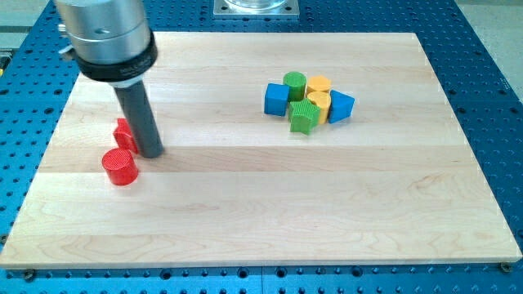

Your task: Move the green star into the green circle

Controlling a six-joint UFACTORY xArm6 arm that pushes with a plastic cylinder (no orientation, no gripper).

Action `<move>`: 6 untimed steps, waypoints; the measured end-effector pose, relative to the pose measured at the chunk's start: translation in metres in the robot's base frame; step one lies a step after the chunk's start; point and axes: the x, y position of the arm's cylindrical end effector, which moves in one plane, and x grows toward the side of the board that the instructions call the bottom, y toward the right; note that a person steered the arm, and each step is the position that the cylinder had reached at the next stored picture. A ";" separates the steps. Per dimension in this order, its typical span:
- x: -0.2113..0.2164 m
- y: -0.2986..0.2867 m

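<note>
The rod (140, 114) covers part of a red block (123, 133) on the left, so its shape cannot be told. The top edge cuts off the arm's grey housing (106, 33). In the far right cluster, the green star (304, 117) hides part of a yellow block (319, 101).

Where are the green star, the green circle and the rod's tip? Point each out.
green star (304, 117), camera view, on its top face.
green circle (295, 82), camera view, on its round top.
my tip (150, 152), camera view, rod's very end, beside the red blocks.
</note>
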 end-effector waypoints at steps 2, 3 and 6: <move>0.011 0.071; 0.023 0.179; -0.043 0.258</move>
